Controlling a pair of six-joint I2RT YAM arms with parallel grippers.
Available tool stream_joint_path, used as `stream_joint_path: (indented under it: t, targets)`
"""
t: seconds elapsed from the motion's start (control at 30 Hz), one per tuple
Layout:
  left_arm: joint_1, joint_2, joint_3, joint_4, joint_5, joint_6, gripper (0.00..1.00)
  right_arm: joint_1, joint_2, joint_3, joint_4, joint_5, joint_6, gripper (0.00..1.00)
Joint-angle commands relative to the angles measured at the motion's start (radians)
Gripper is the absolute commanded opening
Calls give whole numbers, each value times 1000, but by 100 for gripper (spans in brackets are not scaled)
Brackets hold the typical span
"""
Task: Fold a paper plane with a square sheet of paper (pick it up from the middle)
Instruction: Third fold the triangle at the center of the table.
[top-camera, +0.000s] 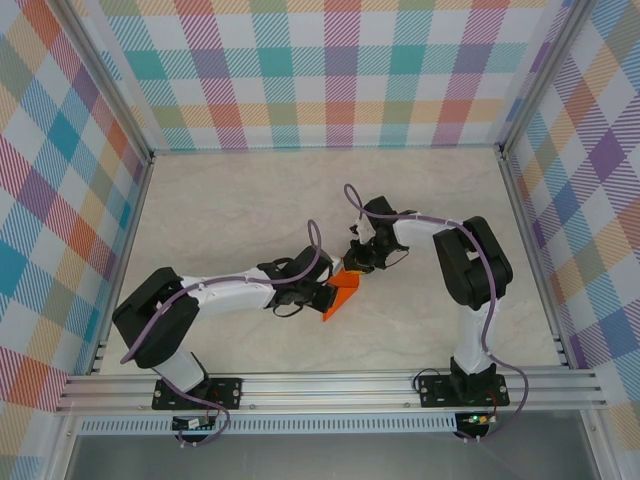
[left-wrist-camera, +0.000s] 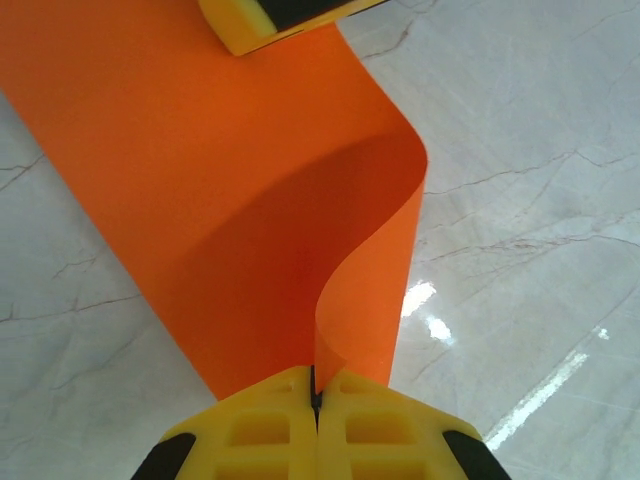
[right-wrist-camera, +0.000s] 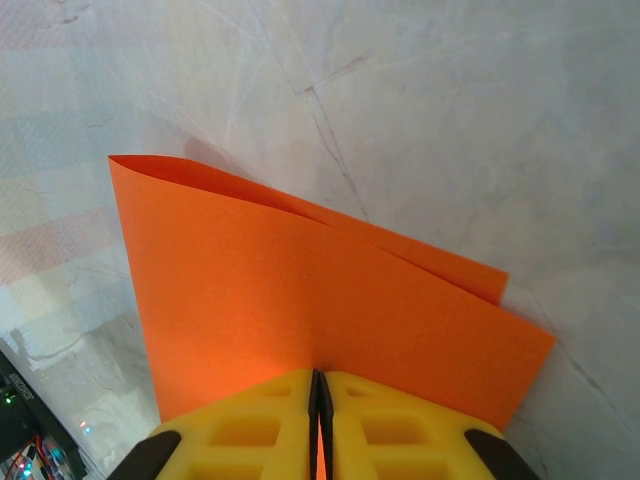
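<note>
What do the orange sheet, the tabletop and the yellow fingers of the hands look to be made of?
The orange sheet looks like thin matte paper: it bends in a smooth curl without creasing. The tabletop is a pale, grey-veined marble look with a glossy finish and bright reflections; I cannot tell whether it is real stone or printed laminate. The yellow fingers are probably moulded or printed plastic, matte, with recessed pockets.
</note>
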Motion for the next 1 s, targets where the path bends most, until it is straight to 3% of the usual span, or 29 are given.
stream_joint_path:
  t: [0.0,0.97]
  targets:
    - [14,26,-7,18,20,-4,0,10,37,1,-52,57,-26,13]
    - [24,69,16,16,-47,5,0,11,35,-5,-50,51,-13,15]
